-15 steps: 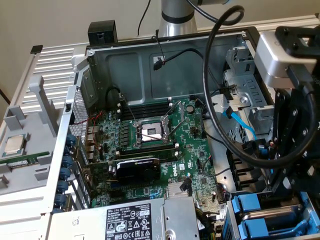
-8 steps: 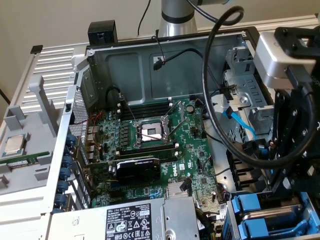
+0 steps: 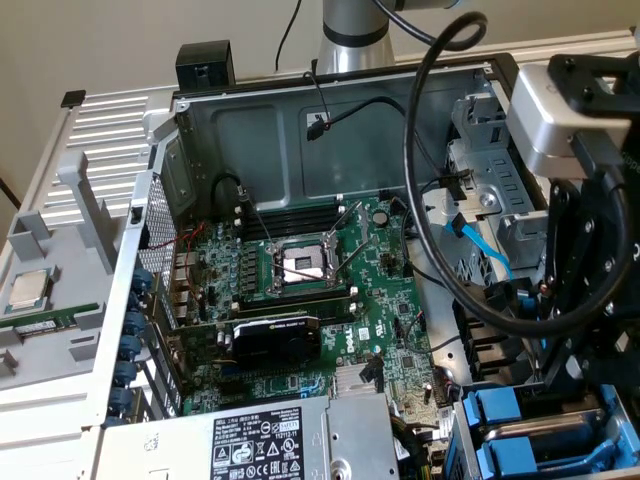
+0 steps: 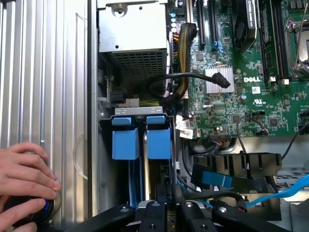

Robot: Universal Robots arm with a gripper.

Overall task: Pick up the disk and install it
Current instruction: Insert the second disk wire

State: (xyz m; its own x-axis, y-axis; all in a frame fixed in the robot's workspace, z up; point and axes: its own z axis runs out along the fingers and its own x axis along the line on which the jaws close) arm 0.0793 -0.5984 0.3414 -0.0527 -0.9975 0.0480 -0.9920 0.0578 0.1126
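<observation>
Exterior view: open grey metal computer case, green motherboard inside. Black linkage gripper at 4 o'clock, directly above the metal drive bay. Silver hard drive in blue plastic carrier, the disk, at 5 o'clock, sitting in that bay just below the gripper.

Wrist view: jaws narrow, nearly together, right at the disk's near end; clamp on it not discernible. Blue carrier tabs between the bay's walls, near the grey perforated power supply box. Person's hand on a round black knob with blue ring, on the ribbed silver panel, well apart from the disk.
</observation>
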